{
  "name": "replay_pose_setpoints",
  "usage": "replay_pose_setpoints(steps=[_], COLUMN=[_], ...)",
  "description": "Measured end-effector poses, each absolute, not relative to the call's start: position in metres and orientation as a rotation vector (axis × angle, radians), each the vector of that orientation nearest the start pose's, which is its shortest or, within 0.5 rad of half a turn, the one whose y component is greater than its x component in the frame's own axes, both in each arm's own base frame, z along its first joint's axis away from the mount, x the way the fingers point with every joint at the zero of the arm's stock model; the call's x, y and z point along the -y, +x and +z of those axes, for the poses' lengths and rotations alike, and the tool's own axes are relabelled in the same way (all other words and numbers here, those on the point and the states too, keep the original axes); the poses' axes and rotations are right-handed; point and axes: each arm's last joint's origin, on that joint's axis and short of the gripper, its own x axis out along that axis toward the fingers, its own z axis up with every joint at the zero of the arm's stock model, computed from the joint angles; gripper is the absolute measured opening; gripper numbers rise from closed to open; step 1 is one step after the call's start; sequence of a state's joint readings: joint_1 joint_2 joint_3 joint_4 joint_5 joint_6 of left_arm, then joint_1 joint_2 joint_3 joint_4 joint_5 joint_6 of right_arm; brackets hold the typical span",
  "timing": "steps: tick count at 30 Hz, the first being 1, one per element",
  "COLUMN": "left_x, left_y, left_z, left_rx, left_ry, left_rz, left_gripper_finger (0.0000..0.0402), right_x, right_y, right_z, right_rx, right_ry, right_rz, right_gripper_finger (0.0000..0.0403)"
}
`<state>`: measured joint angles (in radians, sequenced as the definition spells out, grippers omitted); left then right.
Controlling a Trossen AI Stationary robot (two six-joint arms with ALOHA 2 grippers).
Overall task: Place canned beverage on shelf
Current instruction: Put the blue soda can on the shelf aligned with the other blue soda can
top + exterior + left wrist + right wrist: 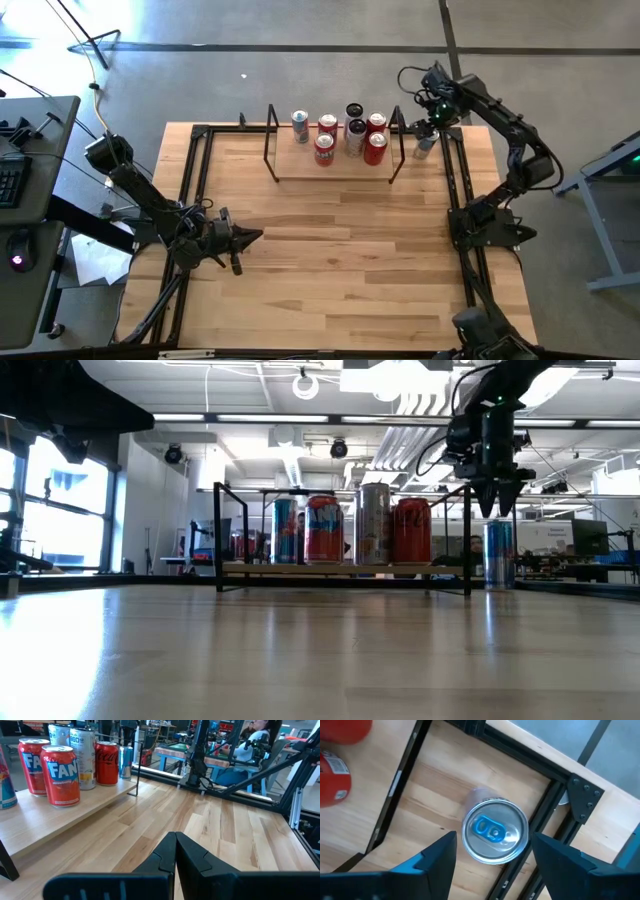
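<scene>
At upper right of the high view, the right gripper (432, 124) is held spread above a blue-tabbed silver can (495, 831) standing beside the shelf (335, 168). The left gripper (236, 240) is clenched at lower left.

The shelf's (335, 168) black end frame (398, 148) crowds the silver can (425, 147).

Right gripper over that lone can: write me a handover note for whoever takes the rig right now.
Right gripper: open, hovering above the silver can, fingers on either side, not gripping.
Left gripper: shut, idle over the table's left-middle.
Silver can stands upright on the table just beyond the shelf's right end frame.
Done: seven cans stand on the shelf.
Left: lower, grip the silver can, lift it over the end frame, set it on the shelf.
</scene>
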<state>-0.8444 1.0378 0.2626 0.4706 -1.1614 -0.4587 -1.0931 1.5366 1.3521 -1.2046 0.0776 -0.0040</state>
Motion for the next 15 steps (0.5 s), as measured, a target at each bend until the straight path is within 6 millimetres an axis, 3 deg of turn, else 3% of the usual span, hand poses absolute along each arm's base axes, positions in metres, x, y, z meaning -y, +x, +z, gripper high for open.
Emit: replay_pose_setpoints(steps=[15], left_x=[0.1159], left_y=[0.1385], left_z=[0.1787], left_rx=[-0.088], left_ry=[-0.197], left_rz=[0.343], left_gripper_finger=[0.0], right_x=[0.2556], right_y=[0.1304], right_z=[0.2775], right_rx=[-1.326], right_ry=[0.691], right_rz=[-0.996], right_gripper_finger=[0.0284])
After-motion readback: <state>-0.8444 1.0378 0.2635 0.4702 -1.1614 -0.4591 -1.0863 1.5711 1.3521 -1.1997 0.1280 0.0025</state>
